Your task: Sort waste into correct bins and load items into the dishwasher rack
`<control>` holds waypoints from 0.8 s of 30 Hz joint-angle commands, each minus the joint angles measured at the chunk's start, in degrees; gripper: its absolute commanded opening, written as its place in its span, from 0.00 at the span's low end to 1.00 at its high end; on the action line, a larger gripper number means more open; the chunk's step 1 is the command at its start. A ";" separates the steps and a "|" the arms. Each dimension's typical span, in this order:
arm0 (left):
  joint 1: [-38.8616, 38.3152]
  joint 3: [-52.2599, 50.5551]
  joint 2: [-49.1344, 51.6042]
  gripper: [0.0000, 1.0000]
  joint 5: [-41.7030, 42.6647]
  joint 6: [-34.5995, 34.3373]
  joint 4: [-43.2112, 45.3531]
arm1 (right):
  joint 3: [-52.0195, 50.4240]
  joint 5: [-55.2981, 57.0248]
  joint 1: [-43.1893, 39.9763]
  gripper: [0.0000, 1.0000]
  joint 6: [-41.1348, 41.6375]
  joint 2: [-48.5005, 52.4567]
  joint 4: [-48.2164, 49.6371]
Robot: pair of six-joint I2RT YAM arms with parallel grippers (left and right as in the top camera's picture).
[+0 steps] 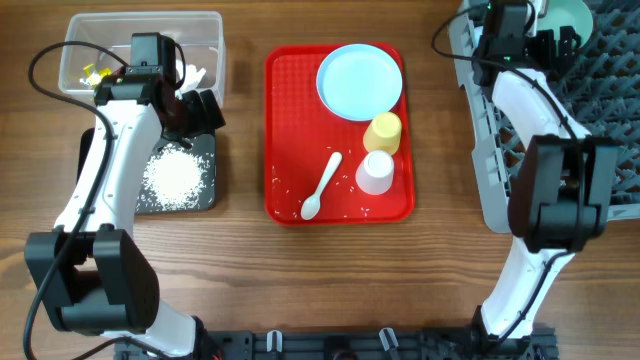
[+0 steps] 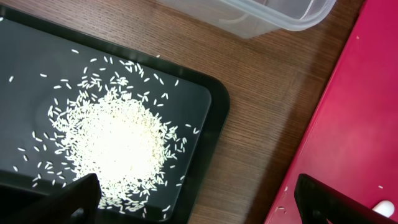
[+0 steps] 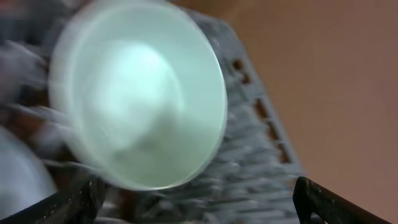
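My left gripper [image 1: 203, 110] is open and empty, hovering over the right edge of the black tray [image 1: 205, 195], which holds a pile of white rice [image 1: 175, 180]. In the left wrist view its fingers [image 2: 196, 200] straddle the tray's right edge. The clear tub [image 1: 215, 30] behind holds wrappers and tissue. My right gripper [image 1: 548, 42] is open over the grey dishwasher rack [image 1: 490, 190], next to a light green bowl [image 1: 566, 16]. The right wrist view is blurred and shows that bowl [image 3: 137, 93] standing in the rack [image 3: 261, 155], between the open fingers [image 3: 196, 200].
The red serving tray [image 1: 285, 120] in the middle carries the light blue plate [image 1: 358, 80], yellow cup [image 1: 384, 131], white cup [image 1: 376, 172], white spoon [image 1: 322, 185] and scattered rice grains. Its edge shows in the left wrist view [image 2: 348, 124], beside bare wood.
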 commanded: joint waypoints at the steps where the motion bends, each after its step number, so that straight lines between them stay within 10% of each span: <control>1: 0.15 -0.28 0.55 1.00 0.50 -0.92 0.11 | -0.37 -9.92 0.26 1.00 8.63 -8.70 -0.39; 9: 0.15 -0.28 0.55 1.00 0.50 -0.92 0.11 | -0.35 -39.45 -11.96 0.99 26.84 -16.68 -9.60; 13: 0.15 -0.28 0.55 1.00 0.50 -0.92 0.11 | -0.37 -63.93 -23.08 0.81 38.40 -15.15 -11.39; 24: 0.15 -0.28 0.55 1.00 0.50 -0.92 0.11 | -0.37 -71.47 -25.88 0.54 48.26 -1.44 -2.82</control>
